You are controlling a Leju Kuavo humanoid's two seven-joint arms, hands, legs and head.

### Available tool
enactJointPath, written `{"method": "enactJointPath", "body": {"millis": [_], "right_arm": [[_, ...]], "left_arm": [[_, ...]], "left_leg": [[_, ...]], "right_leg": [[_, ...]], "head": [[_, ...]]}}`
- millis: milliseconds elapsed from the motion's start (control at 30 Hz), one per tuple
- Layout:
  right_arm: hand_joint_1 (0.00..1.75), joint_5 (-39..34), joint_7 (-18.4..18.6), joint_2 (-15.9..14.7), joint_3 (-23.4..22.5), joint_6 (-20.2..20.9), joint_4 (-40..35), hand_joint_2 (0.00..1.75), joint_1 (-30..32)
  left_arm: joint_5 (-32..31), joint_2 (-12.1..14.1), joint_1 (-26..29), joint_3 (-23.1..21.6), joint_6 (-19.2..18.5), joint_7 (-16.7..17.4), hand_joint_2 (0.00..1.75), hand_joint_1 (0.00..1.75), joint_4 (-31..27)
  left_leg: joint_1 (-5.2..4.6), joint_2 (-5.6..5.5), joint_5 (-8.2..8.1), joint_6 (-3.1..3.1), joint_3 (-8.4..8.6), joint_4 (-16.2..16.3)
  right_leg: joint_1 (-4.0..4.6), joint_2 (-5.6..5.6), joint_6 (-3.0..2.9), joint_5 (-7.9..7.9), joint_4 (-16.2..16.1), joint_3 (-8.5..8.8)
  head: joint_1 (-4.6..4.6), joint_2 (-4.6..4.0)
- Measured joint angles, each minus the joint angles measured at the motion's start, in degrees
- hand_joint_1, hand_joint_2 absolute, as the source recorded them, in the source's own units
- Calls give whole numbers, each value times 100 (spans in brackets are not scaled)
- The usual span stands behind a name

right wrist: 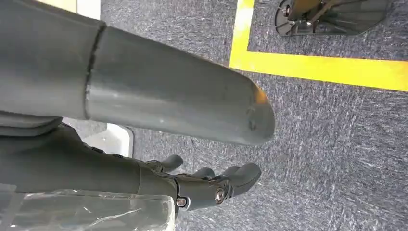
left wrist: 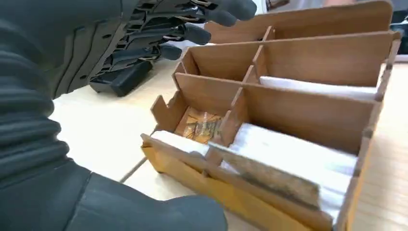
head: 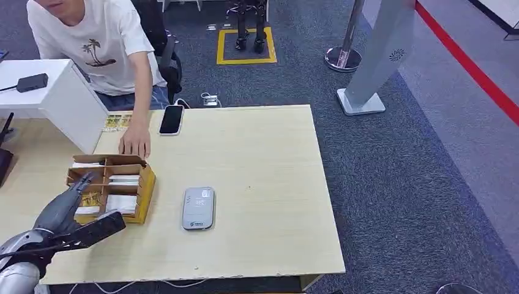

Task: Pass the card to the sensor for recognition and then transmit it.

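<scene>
Cards (head: pixel 92 199) are sitting in the wooden box (head: pixel 145 190) at about 9 o'clock on the table (head: pixel 257 159), a yellowish printed one in a front slot & white stacks (left wrist: pixel 288 154) in the slots beside it. The grey card reader (head: pixel 198 208) is lying flat just beside the box, toward 3 o'clock from it, near the table's front edge. Left hand (head: pixel 78 191) is hovering over the box's near-left slots, released, fingers (left wrist: pixel 192 33) spread & holding nothing. Right hand (right wrist: pixel 211 185) is hanging down over the carpet, fingers open and nearly straight, nothing in it.

Step in hand looks like the pick: fingers should be coming down into one slot only, pinching a single card by its top edge w/o dragging the dividers or shoving the box. Thin card, prob. slippery, so a firm pinch matters before lifting straight up.

A person's hand (head: pixel 136 142) is resting on the table at 12 o'clock from the box, a phone (head: pixel 172 119) just beyond it
</scene>
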Motion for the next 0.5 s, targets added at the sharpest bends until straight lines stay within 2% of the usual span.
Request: {"method": "enactJointPath", "body": {"millis": [500], "right_arm": [[0, 9, 0, 2, 0, -2, 0, 0, -1]], "left_arm": [[111, 100, 86, -100, 15, 101, 175, 0, -22]], "left_leg": [[0, 0, 0, 0, 0, 0]], "right_leg": [[0, 0, 0, 0, 0, 1]], "head": [[0, 0]]}}
